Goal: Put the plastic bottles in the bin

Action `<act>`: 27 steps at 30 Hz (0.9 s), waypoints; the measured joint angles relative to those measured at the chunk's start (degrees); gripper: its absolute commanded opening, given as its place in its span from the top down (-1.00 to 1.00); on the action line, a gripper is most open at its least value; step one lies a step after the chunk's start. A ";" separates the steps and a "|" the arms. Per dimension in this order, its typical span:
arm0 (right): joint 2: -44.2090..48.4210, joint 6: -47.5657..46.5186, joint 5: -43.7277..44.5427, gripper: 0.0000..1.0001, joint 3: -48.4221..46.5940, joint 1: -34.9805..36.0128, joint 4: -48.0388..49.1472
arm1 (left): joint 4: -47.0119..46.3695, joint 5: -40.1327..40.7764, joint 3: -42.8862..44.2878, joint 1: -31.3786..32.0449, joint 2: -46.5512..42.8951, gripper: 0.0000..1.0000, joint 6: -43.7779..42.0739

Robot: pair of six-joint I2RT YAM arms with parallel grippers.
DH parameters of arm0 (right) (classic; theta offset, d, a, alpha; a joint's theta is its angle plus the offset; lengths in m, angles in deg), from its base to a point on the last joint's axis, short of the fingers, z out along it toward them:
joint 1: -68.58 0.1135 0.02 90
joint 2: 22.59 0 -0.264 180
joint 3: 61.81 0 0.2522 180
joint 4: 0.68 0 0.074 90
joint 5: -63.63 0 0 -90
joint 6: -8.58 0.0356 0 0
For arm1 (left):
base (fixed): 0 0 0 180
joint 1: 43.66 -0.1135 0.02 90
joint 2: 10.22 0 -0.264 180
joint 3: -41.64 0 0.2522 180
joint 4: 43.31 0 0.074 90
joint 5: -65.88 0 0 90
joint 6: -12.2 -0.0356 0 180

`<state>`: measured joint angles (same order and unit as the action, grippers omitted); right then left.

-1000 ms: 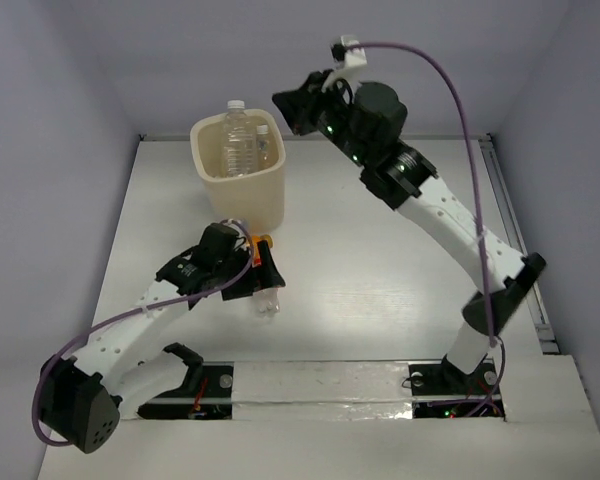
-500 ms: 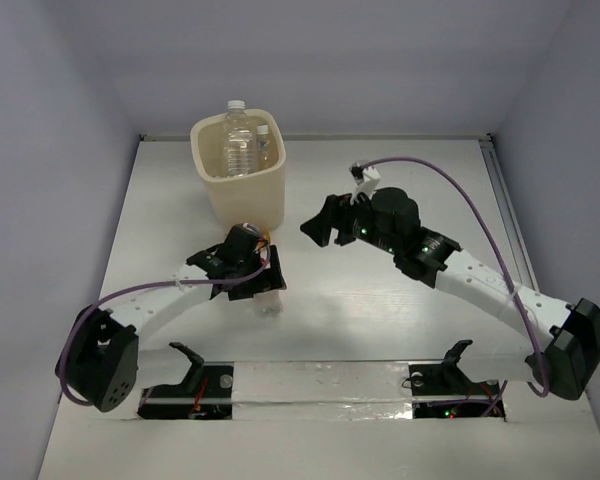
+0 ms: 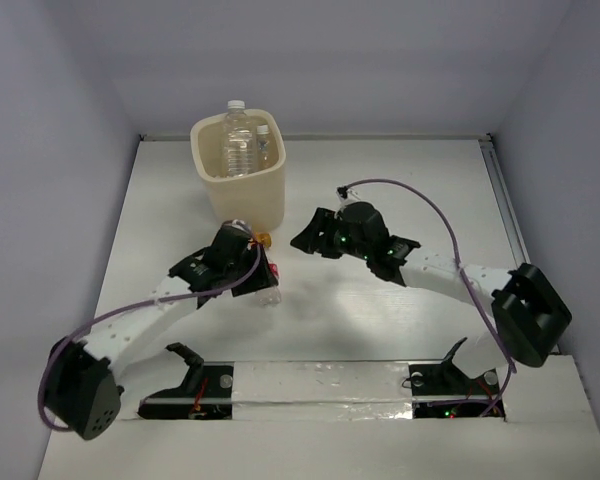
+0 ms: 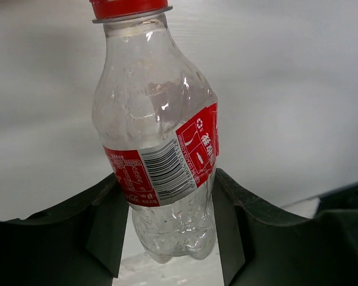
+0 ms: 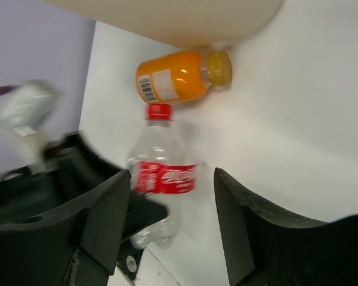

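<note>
Two clear plastic bottles (image 3: 237,140) stand upright inside the cream rounded-square plastic bin (image 3: 250,200), at the far left-centre of the white table (image 3: 380,180). Just beside the bin's foot, a short orange plastic bottle (image 5: 173,77) lies on its side. Near it a red-capped clear plastic bottle (image 4: 158,137) is being lifted off the table, cap toward the orange one. My left gripper (image 4: 167,202) is closed against both sides of its lower body. Further right, my right gripper (image 5: 172,179) hangs with jaws apart, holding nothing, the orange and red-capped bottles ahead of it.
</note>
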<state>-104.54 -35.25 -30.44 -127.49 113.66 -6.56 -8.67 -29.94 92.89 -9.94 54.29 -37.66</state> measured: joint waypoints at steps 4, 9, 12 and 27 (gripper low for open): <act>-5.77 6.54 0.50 -0.35 -0.61 0.00 1.90 | 7.52 0.24 7.32 0.00 -9.77 0.27 1.27; -14.08 16.79 0.81 -0.63 -3.52 0.00 5.55 | 13.55 3.08 26.49 0.02 -11.17 0.27 1.25; -19.58 23.23 0.44 -0.69 -5.42 0.00 7.63 | 15.08 6.75 39.43 0.02 -7.74 0.26 0.11; -33.62 43.45 1.86 -0.91 -22.10 4.15 6.97 | 11.72 12.98 65.29 -16.09 14.53 0.25 -7.93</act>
<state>-138.15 8.21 -28.59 -149.59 117.82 0.41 3.05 -16.96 158.18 -26.03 68.82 -45.59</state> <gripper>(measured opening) 0.944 0.473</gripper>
